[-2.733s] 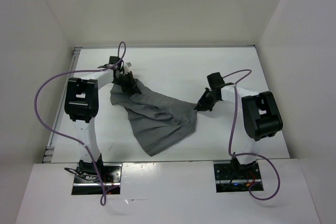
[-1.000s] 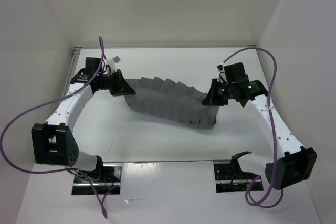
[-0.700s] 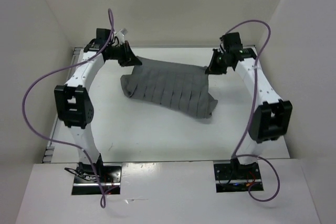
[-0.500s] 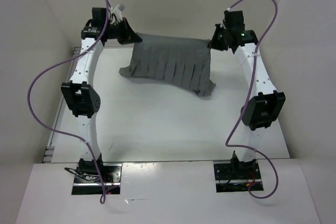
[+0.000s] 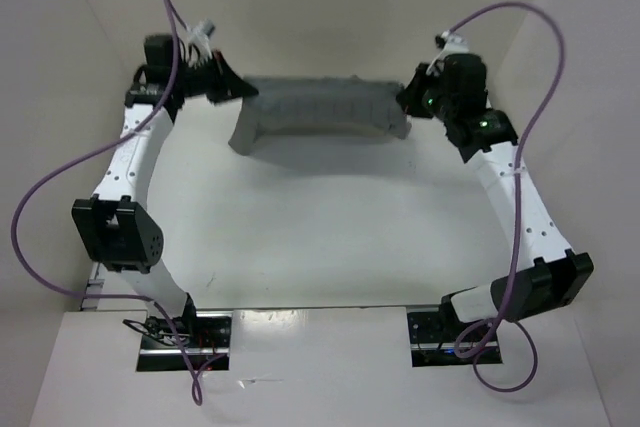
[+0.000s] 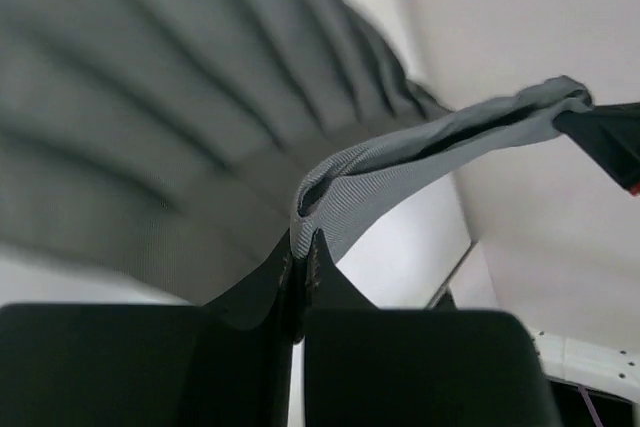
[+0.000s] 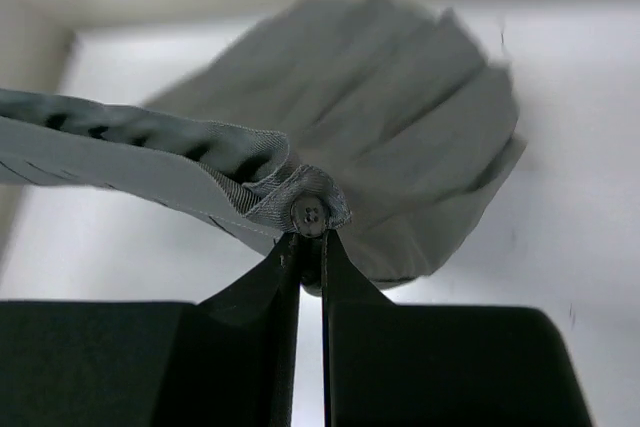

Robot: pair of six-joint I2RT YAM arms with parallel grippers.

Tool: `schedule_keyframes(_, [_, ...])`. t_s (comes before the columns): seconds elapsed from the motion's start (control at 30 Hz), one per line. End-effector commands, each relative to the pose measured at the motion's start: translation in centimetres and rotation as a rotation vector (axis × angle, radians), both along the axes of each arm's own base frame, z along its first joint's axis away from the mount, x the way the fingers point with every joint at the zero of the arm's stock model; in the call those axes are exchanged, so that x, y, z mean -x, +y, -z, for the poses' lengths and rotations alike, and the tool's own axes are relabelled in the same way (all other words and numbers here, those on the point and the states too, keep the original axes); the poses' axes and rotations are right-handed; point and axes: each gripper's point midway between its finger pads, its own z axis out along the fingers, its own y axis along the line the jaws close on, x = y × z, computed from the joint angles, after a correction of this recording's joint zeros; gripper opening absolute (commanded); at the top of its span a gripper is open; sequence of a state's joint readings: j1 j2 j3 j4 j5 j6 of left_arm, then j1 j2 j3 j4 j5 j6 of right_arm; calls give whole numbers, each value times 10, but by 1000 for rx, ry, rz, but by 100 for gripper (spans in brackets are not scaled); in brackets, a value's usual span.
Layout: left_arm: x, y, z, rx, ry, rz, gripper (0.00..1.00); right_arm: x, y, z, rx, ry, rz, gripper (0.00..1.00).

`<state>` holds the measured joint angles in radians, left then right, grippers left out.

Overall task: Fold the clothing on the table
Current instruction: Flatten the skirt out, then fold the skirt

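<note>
A plain white table (image 5: 320,217) sits inside white walls (image 5: 330,7). In the upper middle of the top view, the grey skirt (image 5: 320,112) hangs stretched between 2 grippers. The left gripper (image 5: 228,89) and the right gripper (image 5: 408,99) each pinch one end tight. Its pleats blur in both wrist views, and I cannot tell whether the hem touches the table.

Plain white walls close in three sides: the left wall (image 5: 50,97), far wall (image 5: 330,7) and right wall (image 5: 590,77). A white panel (image 5: 320,367) runs across the near edge. A metal strip (image 5: 95,282) lies at the left wall's foot. Light is even, shadows soft.
</note>
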<state>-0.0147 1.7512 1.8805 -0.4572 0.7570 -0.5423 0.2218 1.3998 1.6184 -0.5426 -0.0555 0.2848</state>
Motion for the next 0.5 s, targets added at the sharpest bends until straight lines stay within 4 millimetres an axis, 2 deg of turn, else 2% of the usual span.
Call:
schedule_keyframes(0.0, [-1,45,106,-34,147,-188,2,23,-5,103,136,219,46,1])
schedule_keyframes(0.03, [17,39,128,-43,199,-184,2,37,7,121,113,278,25,1])
schedule_keyframes(0.07, [46,38,183,-51,341,-181,2,62,28,153,121,366,-35,1])
schedule_keyframes(0.1, [64,30,199,-47,389,-152,2,83,34,170,120,444,-57,1])
schedule_keyframes(0.13, [85,21,202,-47,404,-124,2,105,42,187,84,525,-54,1])
schedule_keyframes(0.17, [103,16,212,-52,439,-109,2,125,53,197,58,593,-94,1])
schedule_keyframes(0.2, [133,11,233,-49,528,-93,2,153,62,203,56,657,-132,1])
schedule_keyframes(0.23, [150,3,223,-48,509,-74,2,174,66,216,23,738,-118,1])
schedule_keyframes(0.3, [183,2,233,-57,578,-62,2,208,77,222,-11,822,-163,1])
schedule_keyframes(0.33, [192,2,224,-55,559,-62,2,226,74,226,-41,865,-144,1])
schedule_keyframes(0.4, [203,4,225,-72,584,-62,3,240,70,228,-66,900,-136,1])
schedule_keyframes(0.47, [201,6,220,-88,568,-61,3,247,60,229,-56,912,-93,1])
